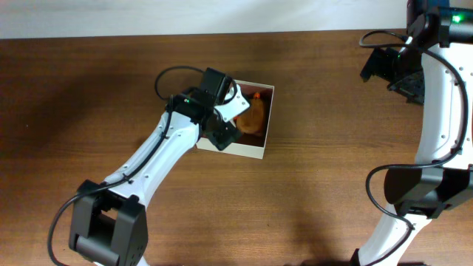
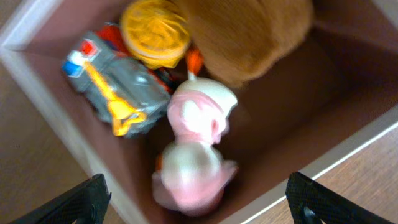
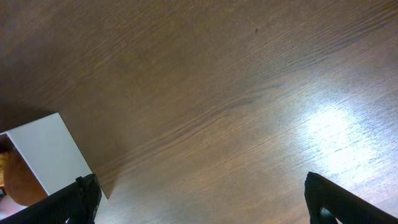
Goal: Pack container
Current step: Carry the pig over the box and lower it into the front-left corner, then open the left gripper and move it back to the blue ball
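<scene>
the container sits about mid-table, slightly tilted against the table edges. the left gripper hangs right over its open top. the jaws are spread wide with nothing clamped between them, and the fingers sit out at the corners of the wrist view.

inside there's a pink and white plush lying near one wall, a big brown plush, a yellow round thing and a grey toy with yellow bits. it all looks blurry, so i can't say much more about them.

the right gripper is parked well off to the side over bare wood with its jaws apart too. it only catches a white wall of the box at the edge of its view.

what worries me from here:

- the box is light cardboard. if the left arm pulls away sideways instead of straight up, a finger could catch the rim and drag or tip the whole thing.
- the brown plush looks bulky and may ride higher than the walls, so a low pass across could hook it back out.
- the pink plush is close to the wall and looks loosely settled. a bump to the box might roll it against the rim.

i see no loose toys on the table, so my guess is that packing is nearly done.
</scene>
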Robot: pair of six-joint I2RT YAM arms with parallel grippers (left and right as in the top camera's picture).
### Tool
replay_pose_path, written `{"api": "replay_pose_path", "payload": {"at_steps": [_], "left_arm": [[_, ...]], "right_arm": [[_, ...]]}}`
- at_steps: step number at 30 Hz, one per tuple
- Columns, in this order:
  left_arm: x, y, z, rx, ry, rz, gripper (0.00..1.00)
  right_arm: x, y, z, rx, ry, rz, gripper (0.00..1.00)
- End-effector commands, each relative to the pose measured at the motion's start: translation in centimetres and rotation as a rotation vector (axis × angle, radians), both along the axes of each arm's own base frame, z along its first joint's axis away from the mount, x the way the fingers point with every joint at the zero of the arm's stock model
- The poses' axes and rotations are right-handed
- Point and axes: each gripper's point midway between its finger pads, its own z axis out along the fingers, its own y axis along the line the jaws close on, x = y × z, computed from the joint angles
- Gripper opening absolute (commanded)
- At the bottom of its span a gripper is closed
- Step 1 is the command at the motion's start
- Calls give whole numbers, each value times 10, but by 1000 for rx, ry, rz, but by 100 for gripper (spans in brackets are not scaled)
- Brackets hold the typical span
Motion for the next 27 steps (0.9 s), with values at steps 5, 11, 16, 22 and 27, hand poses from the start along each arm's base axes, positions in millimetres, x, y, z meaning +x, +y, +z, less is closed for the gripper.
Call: {"api": "replay_pose_path", "payload": {"at_steps": [5,11,16,22,27], "left_arm": [[21,0,99,-139,-177,164,82],[-1,68,104,-102,-111,573,68],[-43,133,78,-15,79,908,70],[-61,167,56,23,179,1019,81],[-59,180,26,32,191,1040,100]], "right_arm": [[1,0,-2,4,4,-9,99],[1,0,-2,4,4,-9,99],[1,0,-2,4,4,-9,99],[1,0,-2,4,4,-9,99],[1,0,-2,4,4,-9,99]]}}
